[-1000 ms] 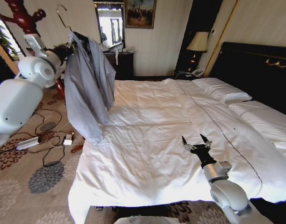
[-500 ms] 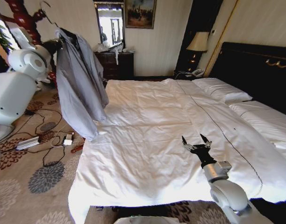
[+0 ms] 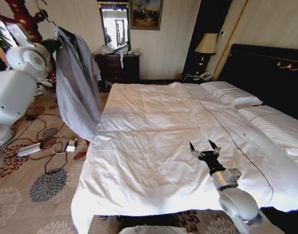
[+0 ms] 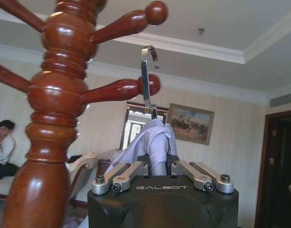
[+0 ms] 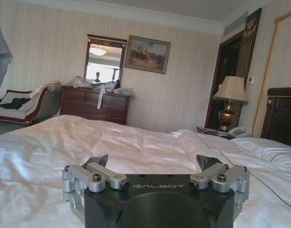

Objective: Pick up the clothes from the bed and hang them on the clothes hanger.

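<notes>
The clothes (image 3: 73,83), a blue-grey shirt, hang full length off the bed's left edge, above the carpet. They sit on the clothes hanger, whose silver hook (image 4: 146,71) rises beside a peg of the red wooden coat stand (image 4: 55,118). My left gripper (image 4: 157,164) is shut on the hanger's neck, which is wrapped in the shirt collar (image 4: 152,137); in the head view that gripper (image 3: 52,45) is high at the left, next to the stand (image 3: 22,17). My right gripper (image 3: 205,150) stands open and holds nothing, low over the white bed (image 3: 154,122). The right wrist view shows its spread fingers (image 5: 100,160).
Cables and small devices (image 3: 51,146) lie on the patterned carpet left of the bed. A dark dresser (image 3: 120,66) with a mirror stands at the far wall. A lamp (image 3: 206,45) and the black headboard (image 3: 266,73) are at the right.
My left arm has carried the hung shirt leftward, off the bed's edge and closer to the coat stand. The right arm has not moved.
</notes>
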Controlling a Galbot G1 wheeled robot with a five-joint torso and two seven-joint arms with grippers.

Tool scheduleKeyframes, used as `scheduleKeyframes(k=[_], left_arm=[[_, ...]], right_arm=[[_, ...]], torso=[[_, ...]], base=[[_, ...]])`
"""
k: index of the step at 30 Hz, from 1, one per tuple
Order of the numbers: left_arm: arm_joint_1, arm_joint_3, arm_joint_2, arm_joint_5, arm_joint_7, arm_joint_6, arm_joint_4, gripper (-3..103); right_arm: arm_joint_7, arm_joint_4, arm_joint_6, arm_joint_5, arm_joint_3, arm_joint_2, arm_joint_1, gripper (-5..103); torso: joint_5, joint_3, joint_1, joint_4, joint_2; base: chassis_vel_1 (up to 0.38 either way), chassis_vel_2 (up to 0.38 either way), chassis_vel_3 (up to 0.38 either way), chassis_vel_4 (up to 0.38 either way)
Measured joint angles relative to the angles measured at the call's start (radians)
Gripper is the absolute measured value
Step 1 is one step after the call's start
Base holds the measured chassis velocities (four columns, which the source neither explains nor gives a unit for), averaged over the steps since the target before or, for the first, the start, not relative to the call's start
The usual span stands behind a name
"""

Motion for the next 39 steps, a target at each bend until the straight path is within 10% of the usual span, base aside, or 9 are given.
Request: scheduleKeyframes(k=[39], left_arm=[[0.052,-0.041,-0.016,0.017,-0.059,0.039,-0.006,15]], right_arm=[[0.000,0.000,0.000,0.000,0.000,0.000,0.000,100]], torso=[[0.0003,0.000,0.000,0.0000,0.000]], base=[[0.000,0.000,0.000,0.000]])
